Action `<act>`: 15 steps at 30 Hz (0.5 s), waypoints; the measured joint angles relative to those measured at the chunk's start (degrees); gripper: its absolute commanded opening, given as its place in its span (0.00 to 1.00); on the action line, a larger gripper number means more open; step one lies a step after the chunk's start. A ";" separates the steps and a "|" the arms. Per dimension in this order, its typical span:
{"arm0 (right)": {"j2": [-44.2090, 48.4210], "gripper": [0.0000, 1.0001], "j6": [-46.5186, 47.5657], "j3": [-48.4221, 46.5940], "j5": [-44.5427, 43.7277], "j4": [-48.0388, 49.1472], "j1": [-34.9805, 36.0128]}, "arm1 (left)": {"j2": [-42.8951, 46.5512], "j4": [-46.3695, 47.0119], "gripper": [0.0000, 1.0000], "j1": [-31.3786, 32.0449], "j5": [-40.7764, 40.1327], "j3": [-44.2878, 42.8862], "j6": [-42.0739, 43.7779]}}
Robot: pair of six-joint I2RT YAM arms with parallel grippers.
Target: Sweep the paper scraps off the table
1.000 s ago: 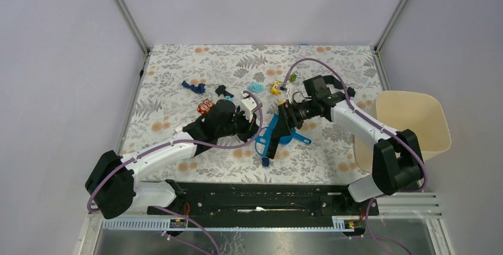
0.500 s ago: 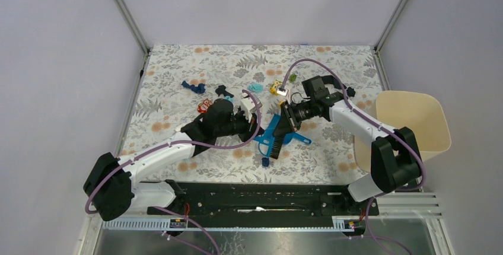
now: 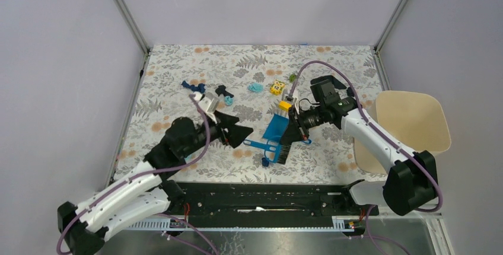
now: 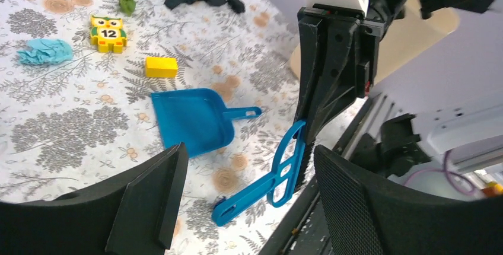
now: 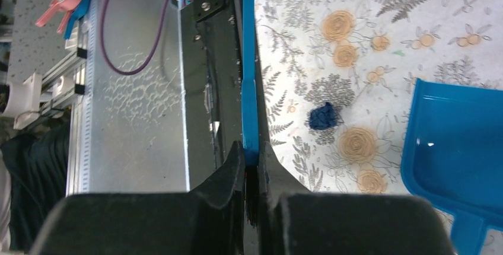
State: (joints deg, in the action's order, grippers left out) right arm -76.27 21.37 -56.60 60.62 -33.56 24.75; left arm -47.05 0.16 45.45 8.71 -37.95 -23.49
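Note:
My right gripper (image 3: 294, 127) is shut on a blue brush (image 3: 261, 144) at its black-bristled head, the handle pointing left well above the table (image 3: 178, 65). In the right wrist view the fingers (image 5: 252, 151) pinch the brush (image 5: 249, 89) edge-on. My left gripper (image 3: 239, 129) stands open and holds nothing, just left of the handle (image 4: 261, 187). A blue dustpan (image 3: 274, 127) lies beside the brush. Paper scraps lie around: a light cyan one (image 3: 256, 87), a dark blue one (image 3: 193, 85), a green one (image 3: 293, 77), and a dark blue one (image 5: 324, 117) near the front edge.
A yellow block (image 3: 285, 105) and a yellow owl toy (image 3: 276, 88) lie behind the dustpan. Black cloth pieces (image 3: 222, 91) sit at the middle back. A cream bin (image 3: 415, 124) stands off the table's right edge. The black base rail (image 3: 261, 193) runs along the near edge.
My left gripper opened, let go of the brush and drew back toward the near left. My right gripper shut on the brush head and now carries it.

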 measured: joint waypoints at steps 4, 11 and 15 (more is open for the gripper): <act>1.25 0.00 2.93 -0.07 3.04 -3.17 0.00 | 7.69 3.32 0.68 0.00 -0.59 7.23 -4.87; 1.25 0.00 3.78 -0.98 5.88 -5.68 0.00 | 7.56 5.53 0.52 0.00 4.63 14.03 -9.16; 1.25 0.00 3.80 -1.53 6.82 -6.05 0.00 | 7.52 6.88 0.41 0.00 6.69 14.10 -9.60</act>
State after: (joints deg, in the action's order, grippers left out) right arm -75.02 25.17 -58.13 67.44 -39.62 24.75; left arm -39.53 7.05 45.45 15.40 -23.86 -33.08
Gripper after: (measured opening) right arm 0.066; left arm 0.495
